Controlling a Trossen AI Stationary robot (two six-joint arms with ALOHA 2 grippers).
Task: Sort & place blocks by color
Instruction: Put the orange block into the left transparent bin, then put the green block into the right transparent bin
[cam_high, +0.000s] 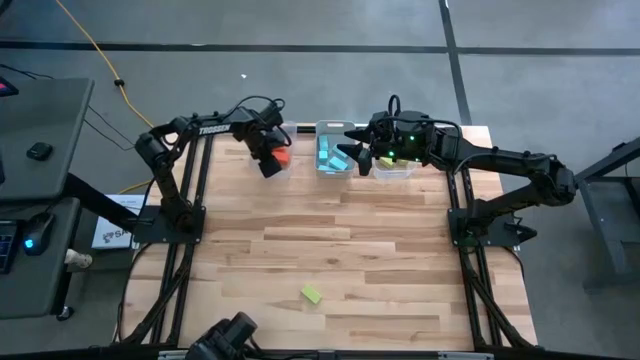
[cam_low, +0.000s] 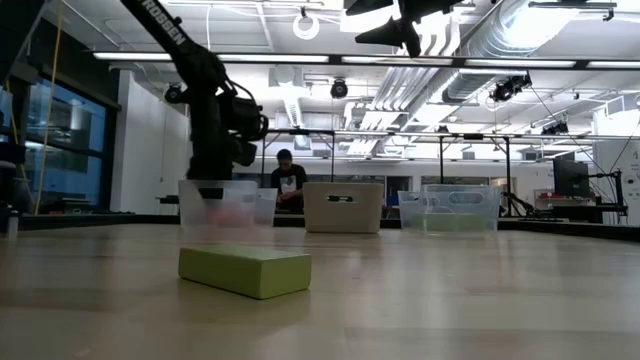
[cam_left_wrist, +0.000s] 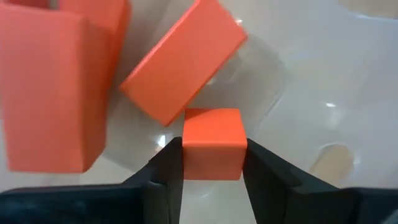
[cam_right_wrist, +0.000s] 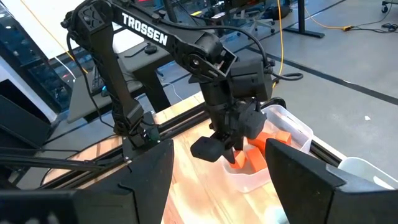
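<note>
Two arms: both reach to the 12 o'clock edge of the light wooden slatted table (cam_high: 330, 240).
Bins: three plastic bins stand in a row at that edge; the left clear bin (cam_high: 279, 165) lies toward 11 o'clock, the middle opaque bin (cam_high: 330, 160) at 12, the right clear bin (cam_high: 395, 170) toward 1.
Left gripper (cam_left_wrist: 211, 158): lowered into the left clear bin, its jaws narrowly apart and clamped on a small red-orange cube (cam_left_wrist: 213, 140).
Right gripper (cam_high: 352, 152): hangs over the middle and right bins, its jaws spread wide with nothing between them.
Red-orange blocks: two larger red-orange bars (cam_left_wrist: 183, 62) lie in the left bin, one of them right by the held cube.
Light blue blocks (cam_high: 328, 153): heaped in the middle bin.
Yellow-green bar (cam_high: 312, 294): lies alone near 6 o'clock, well apart from the bins.
</note>
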